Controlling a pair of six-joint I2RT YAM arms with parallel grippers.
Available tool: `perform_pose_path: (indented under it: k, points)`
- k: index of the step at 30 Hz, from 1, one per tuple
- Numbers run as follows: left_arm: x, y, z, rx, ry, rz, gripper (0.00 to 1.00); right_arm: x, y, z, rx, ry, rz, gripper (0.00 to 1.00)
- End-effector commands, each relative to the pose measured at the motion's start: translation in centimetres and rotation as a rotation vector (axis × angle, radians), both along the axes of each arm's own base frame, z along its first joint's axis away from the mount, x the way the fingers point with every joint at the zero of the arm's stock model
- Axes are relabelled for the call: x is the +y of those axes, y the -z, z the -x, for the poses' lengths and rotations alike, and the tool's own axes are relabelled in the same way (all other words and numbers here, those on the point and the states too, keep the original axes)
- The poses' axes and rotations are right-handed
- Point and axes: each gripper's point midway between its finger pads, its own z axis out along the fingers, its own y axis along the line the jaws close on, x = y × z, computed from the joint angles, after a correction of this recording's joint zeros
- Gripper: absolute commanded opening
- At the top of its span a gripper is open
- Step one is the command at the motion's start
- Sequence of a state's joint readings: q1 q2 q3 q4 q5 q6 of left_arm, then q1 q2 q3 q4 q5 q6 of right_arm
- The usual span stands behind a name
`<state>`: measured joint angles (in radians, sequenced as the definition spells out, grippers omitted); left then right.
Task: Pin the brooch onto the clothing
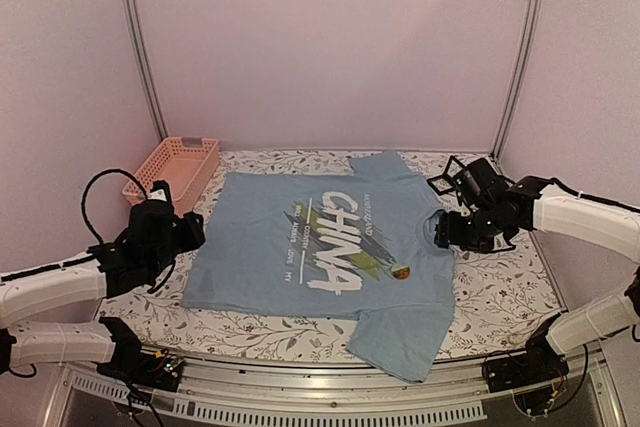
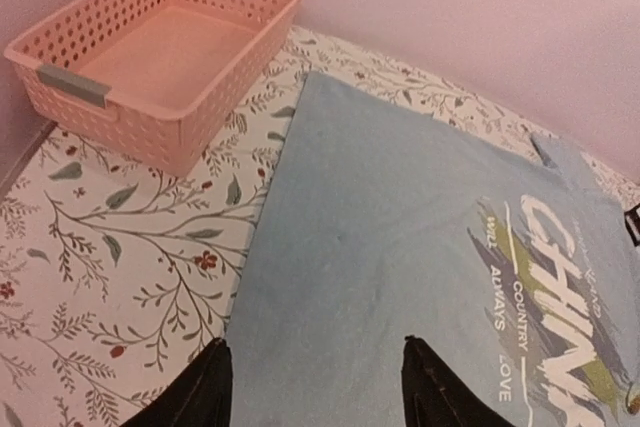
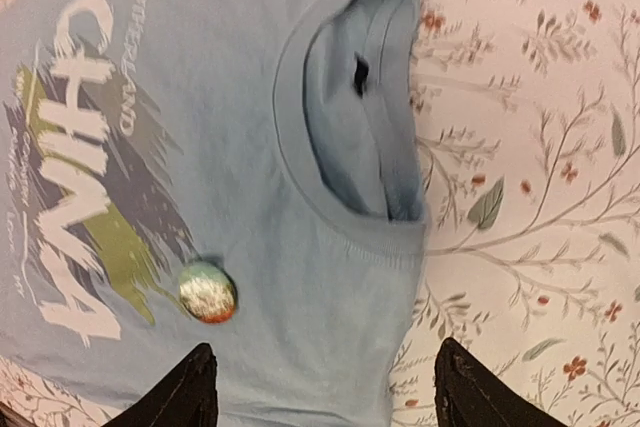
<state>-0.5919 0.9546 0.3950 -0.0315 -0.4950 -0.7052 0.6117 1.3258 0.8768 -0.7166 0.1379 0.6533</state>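
Top external view: the T-shirt (image 1: pixel 300 247) is seen spread flat on the desk (image 1: pixel 500 297), chest up, presumably so that a smooth face is offered for pinning. The brooch (image 1: pixel 400 270) is spotted on the chest, just beside the end of the white lettering. The left arm (image 1: pixel 60 287) is placed at the hem side and the right arm (image 1: pixel 570 212) at the collar side. A pink basket (image 1: pixel 172 169) is noted at the back left corner.

Left wrist view: the left jaws are held apart above the hem edge. Nothing is gripped between them, and no contact with the cloth can be made out. The basket is seen well apart.

Right wrist view: the brooch is caught lying face up at the tip of the green brush stroke (image 3: pixel 115 247), near the collar (image 3: pixel 350 97). The right jaws are spread wide, with nothing clasped and the brooch left untouched. Whether the pin is through the fabric cannot be told; if it is, the job is judged nearly done.
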Motion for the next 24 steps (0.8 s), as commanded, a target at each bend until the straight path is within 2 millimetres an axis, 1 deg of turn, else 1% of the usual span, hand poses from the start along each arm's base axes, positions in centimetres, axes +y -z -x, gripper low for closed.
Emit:
perform_pose_path:
  k: [1,2,3,4,6,8,9,10,11,12,13,15,17,18,19,20,21,22,24]
  points:
    - [3.1,-8.7,-1.8,-0.315,-0.114,-0.252,0.61,-3.1,-8.5,-8.2,-0.383,0.051,-0.013,0.75]
    - [3.5,-10.1,-2.1,-0.370,-0.124,-0.294,0.64,-3.9,-9.9,-9.7,-0.469,0.037,-0.016,0.77]
    - [3.8,-11.5,-2.4,-0.422,-0.134,-0.315,0.66,-4.9,-11.5,-10.8,-0.547,0.043,-0.040,0.79]
    - [4.1,-12.8,-2.9,-0.462,-0.146,-0.300,0.68,-6.1,-12.7,-11.8,-0.618,0.038,-0.061,0.80]
    - [4.3,-14.0,-4.0,-0.483,-0.120,-0.251,0.68,-8.1,-14.9,-13.1,-0.733,0.018,-0.110,0.80]
    - [3.9,-15.1,-5.2,-0.528,-0.051,-0.226,0.76,-10.2,-16.0,-14.0,-0.804,0.027,-0.132,0.80]
    - [3.8,-15.3,-5.9,-0.534,-0.016,-0.225,0.77,-11.1,-16.3,-14.3,-0.838,0.027,-0.134,0.80]
    - [4.1,-15.2,-6.7,-0.525,-0.011,-0.220,0.78,-11.9,-16.4,-14.5,-0.860,0.029,-0.134,0.80]
    - [4.6,-15.0,-7.4,-0.516,-0.006,-0.218,0.79,-13.3,-16.4,-14.7,-0.879,0.049,-0.123,0.80]
    - [5.2,-14.9,-8.1,-0.510,0.004,-0.214,0.80,-14.2,-16.3,-14.7,-0.896,0.059,-0.116,0.80]
    - [6.3,-14.8,-8.6,-0.509,-0.004,-0.213,0.80,-15.1,-16.1,-14.7,-0.907,0.072,-0.109,0.80]
    - [8.5,-14.8,-8.7,-0.530,-0.046,-0.218,0.80,-16.8,-15.6,-14.2,-0.929,0.108,-0.128,0.80]
    - [10.1,-15.5,-7.5,-0.587,-0.077,-0.231,0.80,-17.6,-14.5,-13.5,-0.938,0.135,-0.146,0.80]
    - [10.4,-16.0,-6.6,-0.629,-0.084,-0.247,0.80,-17.8,-13.8,-13.1,-0.935,0.144,-0.137,0.80]
    - [10.5,-16.0,-5.7,-0.660,-0.092,-0.260,0.80,-17.9,-13.0,-12.7,-0.935,0.143,-0.119,0.80]
    - [10.7,-15.3,-4.9,-0.669,-0.099,-0.257,0.80,-18.1,-12.3,-12.3,-0.930,0.160,-0.104,0.80]
    - [10.7,-15.0,-4.3,-0.686,-0.102,-0.246,0.80,-18.6,-11.3,-11.8,-0.917,0.189,-0.088,0.80]
    - [10.7,-14.4,-3.9,-0.682,-0.106,-0.238,0.80,-19.0,-9.8,-11.1,-0.900,0.219,-0.073,0.80]
    - [11.4,-12.7,-3.1,-0.649,-0.150,-0.232,0.80,-19.4,-8.4,-10.1,-0.901,0.260,-0.066,0.80]
